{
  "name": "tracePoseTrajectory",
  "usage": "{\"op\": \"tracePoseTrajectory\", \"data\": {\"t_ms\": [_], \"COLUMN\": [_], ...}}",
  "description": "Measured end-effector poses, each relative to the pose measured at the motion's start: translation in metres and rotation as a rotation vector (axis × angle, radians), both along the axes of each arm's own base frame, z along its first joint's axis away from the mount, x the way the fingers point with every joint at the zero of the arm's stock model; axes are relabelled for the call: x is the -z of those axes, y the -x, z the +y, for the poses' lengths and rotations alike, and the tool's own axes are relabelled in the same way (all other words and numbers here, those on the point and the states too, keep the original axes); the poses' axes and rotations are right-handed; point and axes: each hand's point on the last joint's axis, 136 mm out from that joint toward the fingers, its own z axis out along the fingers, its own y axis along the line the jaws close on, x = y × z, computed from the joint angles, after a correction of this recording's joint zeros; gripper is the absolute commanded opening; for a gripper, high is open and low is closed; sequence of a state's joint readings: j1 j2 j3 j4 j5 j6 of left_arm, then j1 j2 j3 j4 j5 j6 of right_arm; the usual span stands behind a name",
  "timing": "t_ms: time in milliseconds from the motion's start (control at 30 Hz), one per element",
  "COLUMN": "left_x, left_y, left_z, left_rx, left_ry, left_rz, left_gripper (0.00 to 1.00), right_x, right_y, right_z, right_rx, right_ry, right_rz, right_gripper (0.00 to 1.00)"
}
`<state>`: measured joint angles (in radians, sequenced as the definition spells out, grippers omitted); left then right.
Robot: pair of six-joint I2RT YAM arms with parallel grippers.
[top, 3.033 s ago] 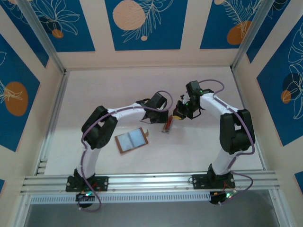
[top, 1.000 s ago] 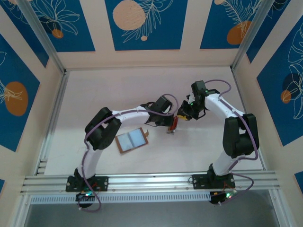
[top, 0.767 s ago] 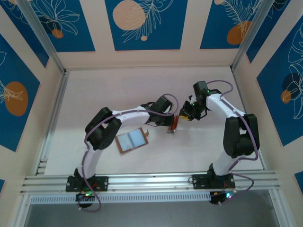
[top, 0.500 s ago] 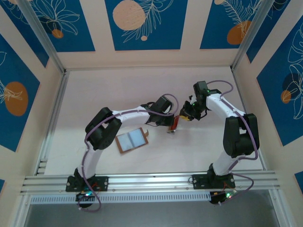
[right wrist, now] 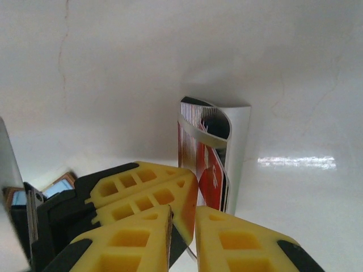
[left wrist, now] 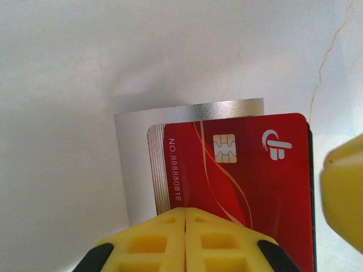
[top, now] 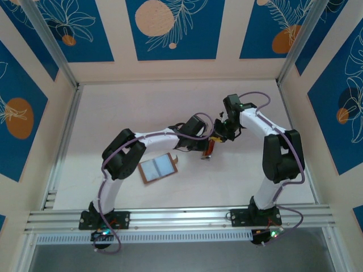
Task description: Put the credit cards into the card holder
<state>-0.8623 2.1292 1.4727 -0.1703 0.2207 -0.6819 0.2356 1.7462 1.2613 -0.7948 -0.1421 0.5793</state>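
Left gripper point(left wrist: 185, 218): clenched on credit cards point(left wrist: 249, 187), red card foremost, silvery-grey piece point(left wrist: 133, 164) behind; stack held upright to present 1 edge. Right gripper point(right wrist: 182, 226): jaws part open beside the stack, grip unconfirmed. Card holder point(top: 158, 168): open, flat on table point(top: 130, 107), near left arm point(top: 122, 153), awaiting cards.

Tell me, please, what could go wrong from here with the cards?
The silvery card bows away from the red card beside the right gripper; more pushing may kink it or flick it out. The left gripper pinches one edge of the stack, so cards could fan or slip. The card holder lies loose, apart from both grippers, and may slide during insertion.
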Motion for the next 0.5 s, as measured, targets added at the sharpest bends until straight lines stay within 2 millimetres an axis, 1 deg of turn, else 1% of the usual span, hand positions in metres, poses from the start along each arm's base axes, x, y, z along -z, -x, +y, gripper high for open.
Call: {"op": "tracePoseTrajectory", "data": {"t_ms": [167, 500], "left_x": [0.0002, 0.0006], "left_y": [-0.0001, -0.0004], "left_z": [0.0000, -0.0005], "left_rx": [0.000, -0.006], "left_ry": [0.001, 0.007], "left_rz": [-0.001, 0.000], "left_gripper": [0.07, 0.07], "right_x": [0.0072, 0.0081], "right_y": [0.0025, 0.0040], "right_z": [-0.0056, -0.0082], "right_rx": [0.001, -0.006], "right_ry": [0.050, 0.100], "right_rz": [0.017, 0.014], "right_gripper": [0.19, 0.19]}}
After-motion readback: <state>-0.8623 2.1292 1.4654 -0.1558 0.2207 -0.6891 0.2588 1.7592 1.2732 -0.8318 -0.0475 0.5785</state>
